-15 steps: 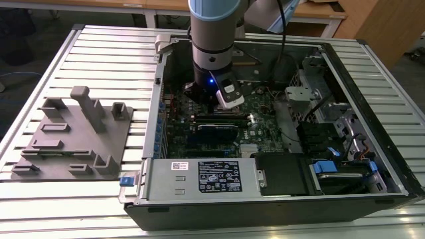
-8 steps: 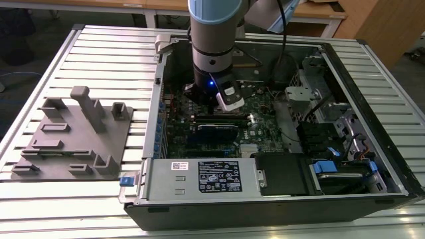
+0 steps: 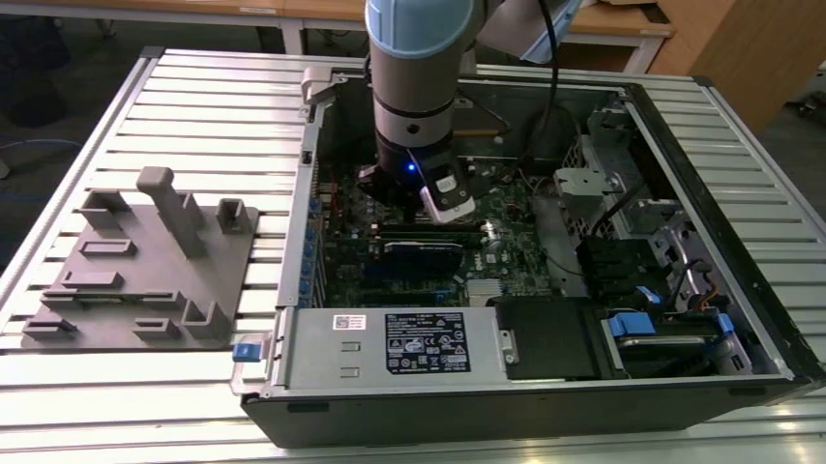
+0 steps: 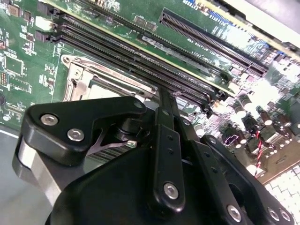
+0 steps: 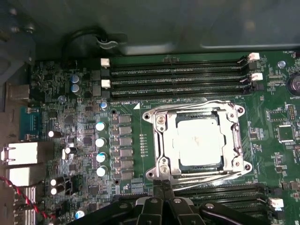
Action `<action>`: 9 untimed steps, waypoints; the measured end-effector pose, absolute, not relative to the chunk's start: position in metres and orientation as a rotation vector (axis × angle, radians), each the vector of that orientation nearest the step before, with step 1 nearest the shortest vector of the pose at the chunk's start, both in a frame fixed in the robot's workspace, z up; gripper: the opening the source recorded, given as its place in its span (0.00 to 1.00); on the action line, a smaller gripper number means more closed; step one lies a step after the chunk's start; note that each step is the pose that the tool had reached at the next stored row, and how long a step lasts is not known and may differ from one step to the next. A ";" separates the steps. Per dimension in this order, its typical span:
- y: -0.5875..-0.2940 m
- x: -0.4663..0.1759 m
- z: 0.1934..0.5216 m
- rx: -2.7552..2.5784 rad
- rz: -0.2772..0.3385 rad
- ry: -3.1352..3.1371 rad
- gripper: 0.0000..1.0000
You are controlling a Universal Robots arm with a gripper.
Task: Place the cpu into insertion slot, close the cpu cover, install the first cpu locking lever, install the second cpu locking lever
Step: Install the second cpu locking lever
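I see the cpu (image 5: 199, 140) seated under the closed cpu cover (image 5: 234, 136); my claw (image 5: 162, 186), clenched empty, sits at the lever edge; I'd press slowly.

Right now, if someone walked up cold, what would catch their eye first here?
Probably the arm plunging into the open computer case. Next, in the first wrist view, the pale cpu sitting under the silver cpu cover on the green circuit board, with the pincer at the cover's edge.

Silver-and-blue arm (image 3: 413, 87), black screw-studded gripper linkage (image 4: 164, 154).
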State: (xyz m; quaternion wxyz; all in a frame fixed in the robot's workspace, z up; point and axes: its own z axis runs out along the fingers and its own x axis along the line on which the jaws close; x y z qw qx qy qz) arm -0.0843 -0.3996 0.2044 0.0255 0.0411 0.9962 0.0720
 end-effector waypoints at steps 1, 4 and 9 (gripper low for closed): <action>-0.400 -0.084 0.203 0.127 0.226 3.080 0.10; -0.400 -0.085 0.199 0.127 0.230 3.080 0.10; -0.400 -0.085 0.197 0.128 0.270 3.077 0.10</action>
